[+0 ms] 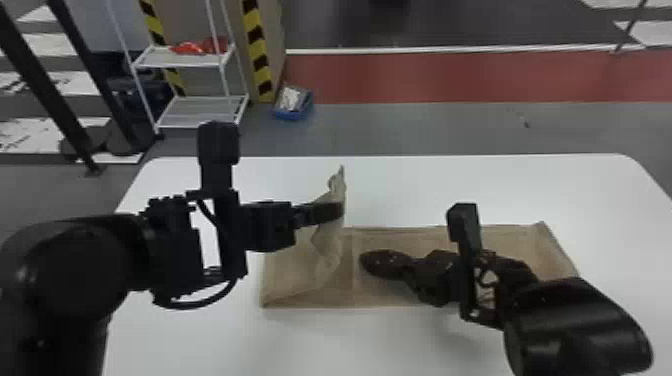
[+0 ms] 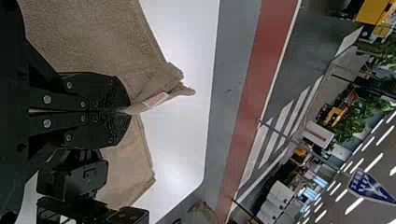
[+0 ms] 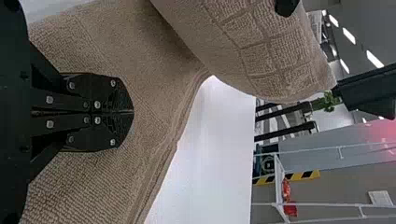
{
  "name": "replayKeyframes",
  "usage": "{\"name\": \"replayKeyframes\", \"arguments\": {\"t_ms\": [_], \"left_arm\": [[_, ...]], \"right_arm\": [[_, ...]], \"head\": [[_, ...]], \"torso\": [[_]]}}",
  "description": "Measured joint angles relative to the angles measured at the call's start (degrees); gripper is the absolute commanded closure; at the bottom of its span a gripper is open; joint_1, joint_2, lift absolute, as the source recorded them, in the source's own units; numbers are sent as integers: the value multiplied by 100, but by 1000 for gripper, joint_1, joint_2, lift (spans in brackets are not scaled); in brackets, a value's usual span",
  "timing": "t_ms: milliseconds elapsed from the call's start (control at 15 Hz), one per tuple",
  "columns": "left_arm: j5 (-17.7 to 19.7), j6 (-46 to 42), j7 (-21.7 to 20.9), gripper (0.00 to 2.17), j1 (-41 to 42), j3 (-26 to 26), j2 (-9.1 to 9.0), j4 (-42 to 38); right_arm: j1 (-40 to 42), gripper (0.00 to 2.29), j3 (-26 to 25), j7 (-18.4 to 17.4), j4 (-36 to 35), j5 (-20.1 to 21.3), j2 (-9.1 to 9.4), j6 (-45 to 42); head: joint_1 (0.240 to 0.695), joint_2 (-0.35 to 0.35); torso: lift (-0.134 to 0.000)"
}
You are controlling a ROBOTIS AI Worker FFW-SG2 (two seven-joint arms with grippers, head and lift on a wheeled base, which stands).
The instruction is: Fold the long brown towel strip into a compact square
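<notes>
Left hand (image 1: 327,214) pinches the raised left portion of the brown towel strip (image 1: 390,237) above the tabletop (image 1: 425,190); right hand (image 1: 366,263), with its 2 fingers pressed together, is positioned over the flat middle portion. Beyond the tabletop, a blue box (image 1: 292,115) on the floor holds pale contents (image 1: 290,98), and the upper shelf of a white rack (image 1: 170,61) carries red items (image 1: 190,48). The tabletop's straight far edge runs behind the towel strip and rounds off at its 2 far corners. White surface extends between the towel strip and that far edge, along the towel strip's near side, and from its right end toward the tabletop's right edge. The left arm enters at the left and the right arm at the lower right, the latter crossing above part of the towel strip. The towel strip lies lengthwise from left to right; its left portion rises into an upright fold at the left hand, while its far right corner stands slightly raised. In the left wrist view, the 2 fingertips of the left hand (image 2: 129,112) grip the cloth beside a small pale label (image 2: 156,99). In the right wrist view, the lifted cloth displays a woven grid of squares and hangs just beside the flat portion beneath the right hand (image 3: 133,112); contact between that hand and the cloth cannot be determined.
</notes>
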Motion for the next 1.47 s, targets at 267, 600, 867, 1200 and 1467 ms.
{"name": "replayKeyframes", "arguments": {"t_ms": [267, 600, 867, 1200, 1467], "left_arm": [[-2, -8, 0, 1379, 27, 5, 28, -1], [-172, -43, 189, 1474, -11, -407, 1, 9], [-585, -248, 543, 1474, -192, -1145, -155, 149], [-1103, -580, 873, 1474, -481, -2054, -531, 527], [-1358, -938, 864, 522, -507, -2409, -713, 875]], "right_arm": [[336, 1278, -521, 7, -446, -163, -30, -103], [689, 1274, -1471, 152, -1115, -386, -107, -142], [822, 1274, -2268, 442, -1231, -733, -269, -283], [992, 1274, -2777, 620, -900, -1238, -616, -816], [1079, 1210, -2917, 685, -764, -1397, -750, -955]], "head": [[695, 48], [695, -54], [695, -180], [695, -312], [695, -350]], "torso": [[-124], [-124], [-124], [-124], [-124]]}}
